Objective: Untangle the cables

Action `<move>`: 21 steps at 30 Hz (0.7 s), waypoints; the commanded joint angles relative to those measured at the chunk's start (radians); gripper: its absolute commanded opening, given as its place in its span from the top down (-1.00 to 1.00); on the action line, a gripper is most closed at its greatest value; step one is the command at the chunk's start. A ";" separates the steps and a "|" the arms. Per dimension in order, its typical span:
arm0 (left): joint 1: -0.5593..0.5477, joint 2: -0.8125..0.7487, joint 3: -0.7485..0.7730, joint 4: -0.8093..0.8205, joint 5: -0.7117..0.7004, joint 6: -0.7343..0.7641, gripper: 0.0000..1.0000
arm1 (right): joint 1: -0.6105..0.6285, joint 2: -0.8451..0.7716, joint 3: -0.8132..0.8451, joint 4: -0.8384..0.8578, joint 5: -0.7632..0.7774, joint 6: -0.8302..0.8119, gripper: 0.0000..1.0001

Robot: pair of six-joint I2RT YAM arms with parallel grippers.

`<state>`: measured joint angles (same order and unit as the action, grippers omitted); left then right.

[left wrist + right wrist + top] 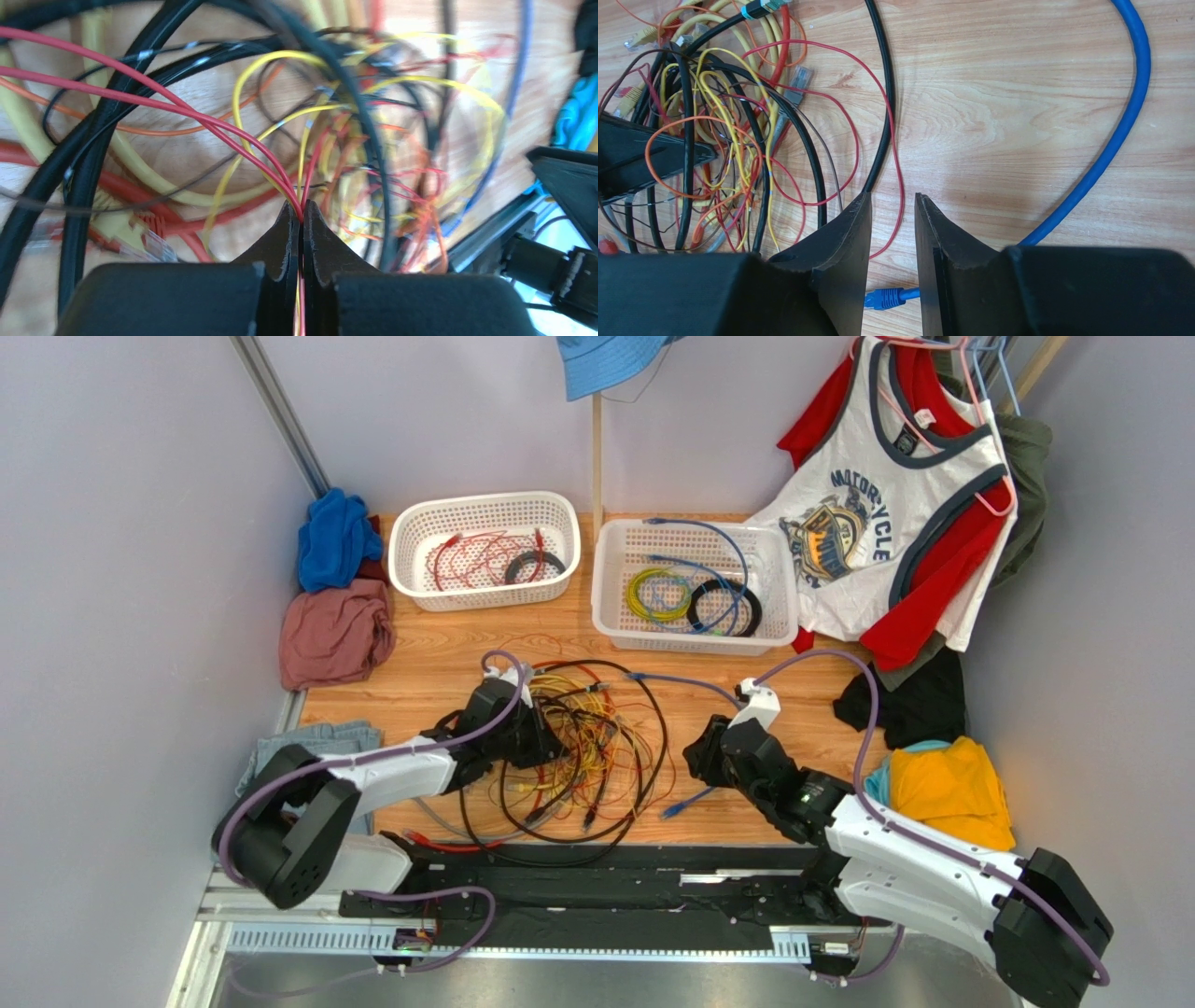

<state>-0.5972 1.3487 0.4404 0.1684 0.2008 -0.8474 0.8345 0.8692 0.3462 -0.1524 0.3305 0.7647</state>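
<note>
The cables (596, 749) lie as a loose tangle of black, red, orange and yellow cords on the wooden table between the two arms. My left gripper (551, 742) is inside the tangle's left side. In the left wrist view it (302, 213) is shut on thin red and yellow wires (210, 122) that run between its fingers. My right gripper (699, 756) stands open just right of the tangle. In the right wrist view a blue plug (885, 297) lies on the table below the gap of the gripper (892, 203), untouched. Its blue cable (1120, 133) curves off to the right.
Two white baskets stand at the back, the left basket (421, 518) with red and black cords, the right basket (606, 595) with coiled rings and blue cord. Clothes lie around: blue cloth (337, 539), pink cloth (334, 633), yellow cloth (961, 791). A jersey (898, 504) hangs at the back right.
</note>
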 commanded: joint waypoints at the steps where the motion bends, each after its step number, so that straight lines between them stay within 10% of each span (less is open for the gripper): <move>1: -0.003 -0.202 0.093 -0.045 -0.032 0.102 1.00 | 0.000 -0.015 0.054 0.022 -0.002 -0.025 0.36; 8: -0.004 -0.584 0.326 -0.417 -0.165 0.260 1.00 | 0.000 -0.081 0.074 0.088 -0.132 -0.091 0.09; 21: -0.004 -0.602 0.488 -0.558 -0.115 0.317 1.00 | 0.002 -0.110 0.252 0.284 -0.464 -0.185 0.03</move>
<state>-0.5972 0.7326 0.8692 -0.3496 0.0669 -0.5694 0.8345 0.7700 0.4717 0.0200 0.0299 0.6369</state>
